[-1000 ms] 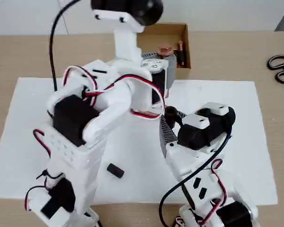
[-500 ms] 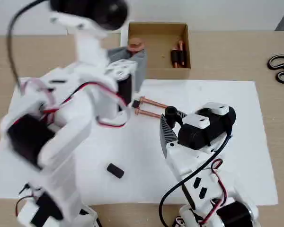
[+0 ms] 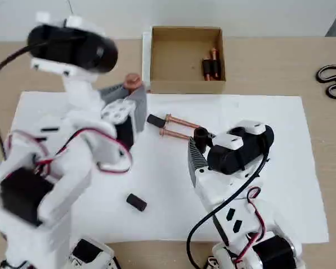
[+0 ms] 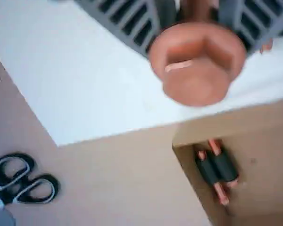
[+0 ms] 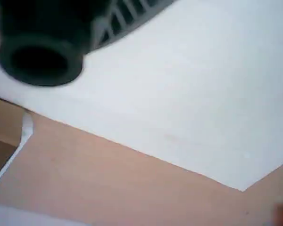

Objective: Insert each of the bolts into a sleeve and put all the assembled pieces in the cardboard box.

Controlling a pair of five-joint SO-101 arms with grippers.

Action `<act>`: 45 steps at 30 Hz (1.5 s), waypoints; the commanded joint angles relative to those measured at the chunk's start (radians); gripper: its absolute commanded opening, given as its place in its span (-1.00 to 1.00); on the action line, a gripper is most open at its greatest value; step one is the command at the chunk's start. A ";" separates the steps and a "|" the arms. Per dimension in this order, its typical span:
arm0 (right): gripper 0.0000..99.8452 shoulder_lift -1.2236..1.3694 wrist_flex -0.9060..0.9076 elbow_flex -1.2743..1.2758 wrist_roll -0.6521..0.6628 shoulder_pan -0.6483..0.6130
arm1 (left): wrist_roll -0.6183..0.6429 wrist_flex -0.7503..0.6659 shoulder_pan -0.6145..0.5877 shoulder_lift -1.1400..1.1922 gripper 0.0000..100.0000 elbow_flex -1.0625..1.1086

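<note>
Gripping a copper bolt [image 4: 198,63] in the left end effector [image 3: 131,91], clenched on the shank with the head standing clear above the fingers. Gripping a black sleeve [image 3: 201,134] in the right end effector [image 3: 200,141], likewise clenched, with the open bore facing its wrist camera.

Placing the black sleeve to the right of the copper bolt and nearer the arm bases, well apart across the white paper [image 3: 280,145]. Judging the coming move as turning on bringing shank and bore onto one line. Not resolving the shank's exact direction, hidden as it is between the fingers.

Showing two loose bolts [image 3: 182,121] lying flat in the gap between the end effectors, long axes running left to right, one with a second sleeve [image 3: 155,120] at its left end, seated or merely touching being unclear. Judging these as the likeliest obstruction to a low approach.

Showing a spare sleeve [image 3: 136,202] nearer the bases, the cardboard box [image 3: 185,86] beyond the paper holding two assembled pieces [image 3: 211,66] along its right wall, and scissors [image 3: 333,78] far right on the surface [image 3: 269,61].
</note>
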 commanded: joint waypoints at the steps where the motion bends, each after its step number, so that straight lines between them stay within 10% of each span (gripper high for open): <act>1: -0.99 -0.007 -0.027 -0.003 -0.011 -0.004 | 0.009 -0.255 0.029 -0.017 -0.99 0.147; 16: -0.99 -0.007 -0.028 0.008 -0.011 -0.004 | 0.009 -0.470 0.124 -0.017 -0.99 0.364; 45: -0.99 -0.007 -0.099 0.120 -0.009 -0.039 | 0.011 -0.407 0.229 -0.028 -0.99 0.305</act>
